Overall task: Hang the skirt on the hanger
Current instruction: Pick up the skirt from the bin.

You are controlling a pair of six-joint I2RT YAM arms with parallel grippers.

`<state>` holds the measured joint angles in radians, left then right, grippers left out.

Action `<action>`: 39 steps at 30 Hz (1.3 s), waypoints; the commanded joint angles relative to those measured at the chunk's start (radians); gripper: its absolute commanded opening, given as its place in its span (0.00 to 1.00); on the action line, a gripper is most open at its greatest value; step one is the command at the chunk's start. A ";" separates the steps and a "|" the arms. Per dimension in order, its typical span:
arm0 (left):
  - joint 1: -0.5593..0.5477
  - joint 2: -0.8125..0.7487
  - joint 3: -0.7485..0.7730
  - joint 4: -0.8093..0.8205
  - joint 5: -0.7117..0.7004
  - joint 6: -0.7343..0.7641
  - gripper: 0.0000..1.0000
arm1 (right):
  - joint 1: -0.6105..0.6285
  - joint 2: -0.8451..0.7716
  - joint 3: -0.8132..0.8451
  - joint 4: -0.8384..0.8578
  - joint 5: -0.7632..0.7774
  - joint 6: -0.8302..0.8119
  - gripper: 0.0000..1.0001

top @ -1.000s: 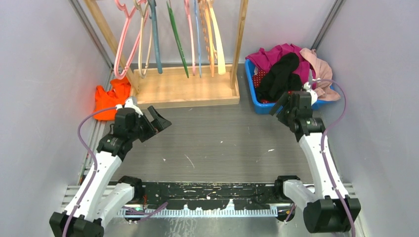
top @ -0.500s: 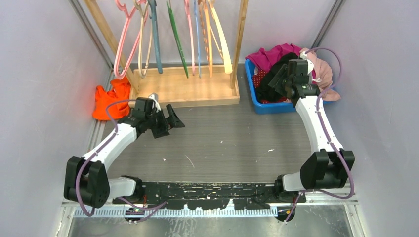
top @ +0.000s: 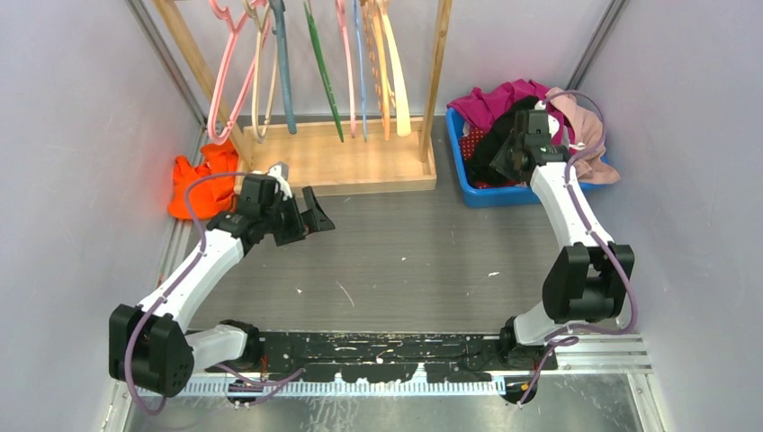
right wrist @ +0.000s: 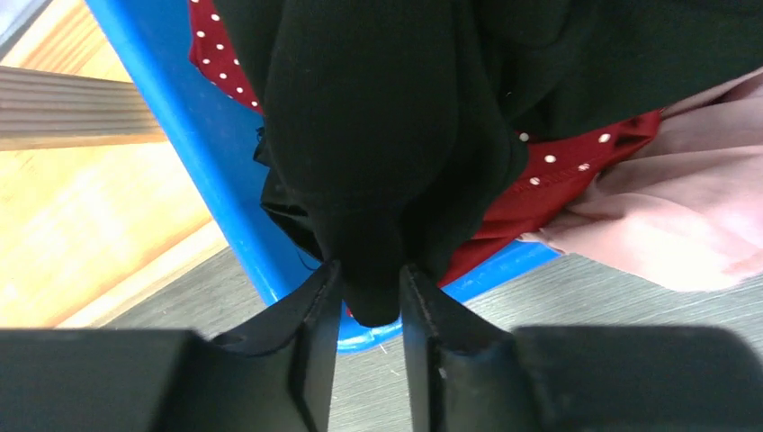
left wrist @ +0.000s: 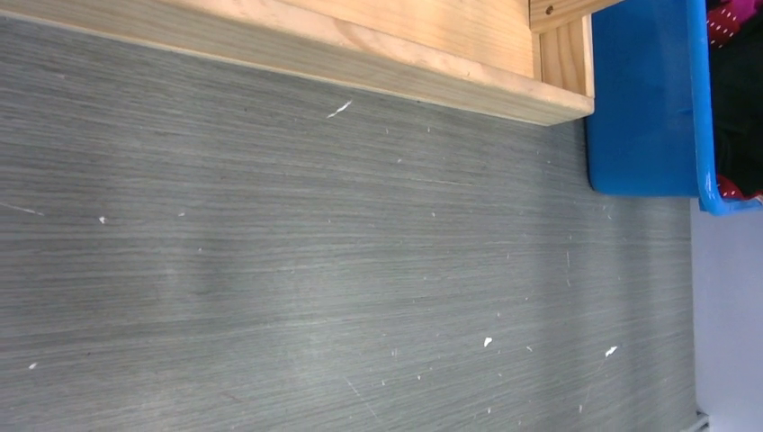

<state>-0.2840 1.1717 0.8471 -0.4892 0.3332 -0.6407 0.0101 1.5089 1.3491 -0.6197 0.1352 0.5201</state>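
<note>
The skirt (top: 470, 144), dark red with white dots, lies in the blue bin (top: 463, 184) under a black garment (top: 504, 135). In the right wrist view, patches of the skirt (right wrist: 558, 171) show on both sides of the black garment (right wrist: 387, 135). My right gripper (right wrist: 369, 270) is shut on a hanging fold of that black cloth at the bin's near rim, not on the skirt. From above, the right gripper (top: 508, 157) is at the bin's front. The pink hanger (top: 214, 108) hangs at the left end of the rack. My left gripper (top: 315, 211) is open and empty over the table.
A magenta garment (top: 490, 99) and a pale pink one (top: 585, 130) also fill the bin. Several other hangers hang above the wooden rack base (top: 342, 157). An orange cloth (top: 193, 180) lies at the far left. The left wrist view shows table, the rack base (left wrist: 405, 45) and the bin (left wrist: 643, 99).
My right arm stretched out over the bin and its jaws closed on the black garment. My left arm swung inward toward the rack base and stayed open.
</note>
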 commanded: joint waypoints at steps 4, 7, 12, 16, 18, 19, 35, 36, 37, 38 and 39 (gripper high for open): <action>-0.022 -0.133 -0.026 -0.004 -0.094 0.055 0.69 | 0.000 0.005 0.060 0.022 -0.063 -0.013 0.06; -0.022 -0.115 -0.012 -0.035 -0.080 0.049 0.23 | 0.009 -0.047 0.098 -0.007 -0.097 -0.022 0.01; -0.022 -0.106 -0.022 -0.031 -0.038 0.041 0.16 | 0.026 -0.176 0.185 -0.060 -0.166 -0.037 0.01; -0.022 -0.143 -0.032 -0.035 -0.038 0.035 0.16 | 0.030 -0.279 0.258 -0.112 -0.222 -0.040 0.01; -0.022 -0.157 -0.029 -0.045 -0.032 0.035 0.16 | 0.030 -0.321 0.300 -0.141 -0.273 -0.044 0.01; -0.023 -0.163 -0.028 -0.048 -0.028 0.033 0.16 | 0.029 -0.340 0.316 -0.150 -0.304 -0.047 0.01; -0.022 -0.344 0.028 -0.145 0.088 0.017 0.36 | 0.030 -0.531 0.263 0.164 -0.846 0.250 0.01; -0.022 -0.364 0.032 -0.156 0.098 0.015 0.38 | 0.030 -0.538 0.211 0.214 -0.850 0.286 0.01; -0.023 -0.387 0.034 -0.164 0.111 0.011 0.39 | 0.031 -0.546 0.160 0.281 -0.854 0.320 0.01; -0.022 -0.407 0.037 -0.172 0.125 0.007 0.41 | 0.034 -0.552 0.106 0.337 -0.852 0.352 0.01; -0.022 -0.429 0.040 -0.185 0.135 0.005 0.42 | 0.040 -0.554 0.061 0.363 -0.845 0.378 0.01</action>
<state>-0.3019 0.8219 0.8291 -0.6376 0.3950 -0.6247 0.0380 0.9504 1.5513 -0.5045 -0.6556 0.7296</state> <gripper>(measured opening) 0.398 0.043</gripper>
